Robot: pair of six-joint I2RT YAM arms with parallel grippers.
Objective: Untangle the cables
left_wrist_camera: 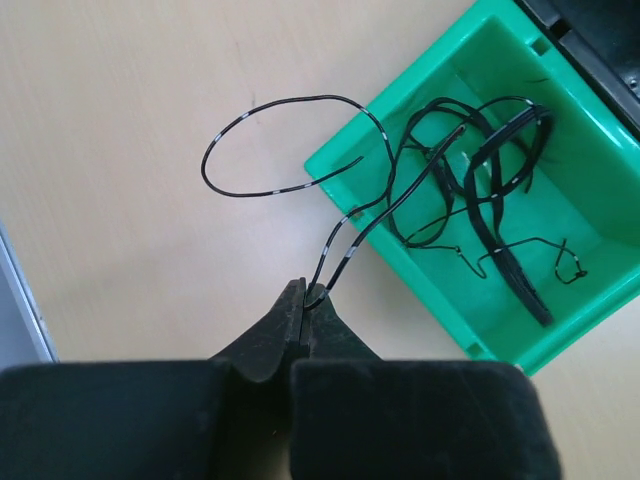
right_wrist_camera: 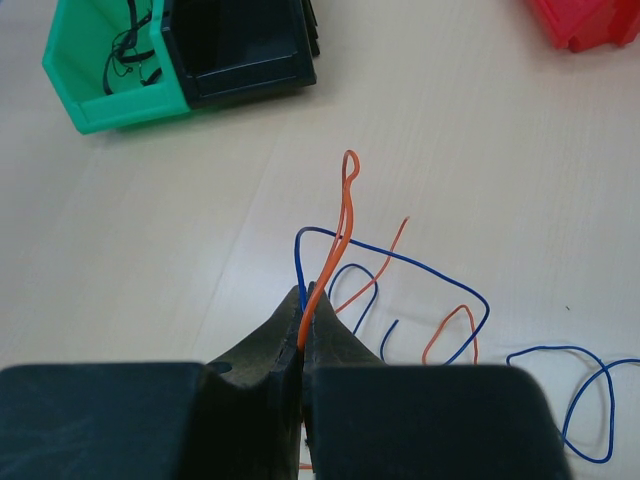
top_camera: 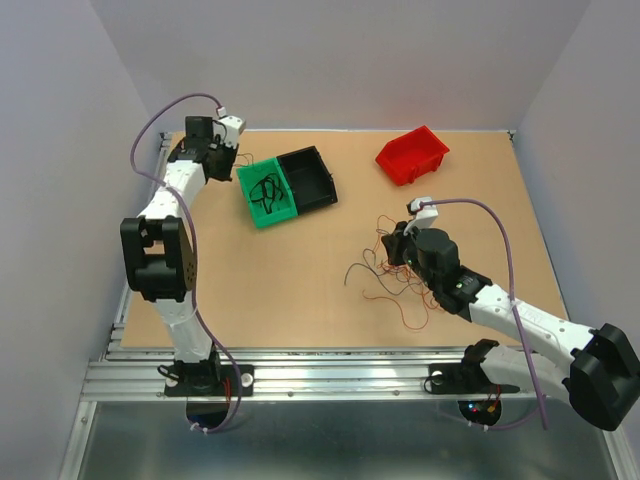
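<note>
Now left gripper point(left_wrist_camera: 305, 296) pinches black cable point(left_wrist_camera: 300, 98) by green bin point(left_wrist_camera: 420, 290), right gripper point(right_wrist_camera: 303, 302) orange cable point(right_wrist_camera: 340, 220)

Hair-thin cables point(top_camera: 383, 274) — tangled; black, orange, blue

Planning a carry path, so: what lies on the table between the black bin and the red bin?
Nothing: the top view shows only bare table between the black bin and the red bin.

Wrist views: parts of green bin, red bin point(right_wrist_camera: 590, 25) and black bin point(left_wrist_camera: 600, 30); overhead, cables point(top_camera: 392, 285) too fine for counting.
</note>
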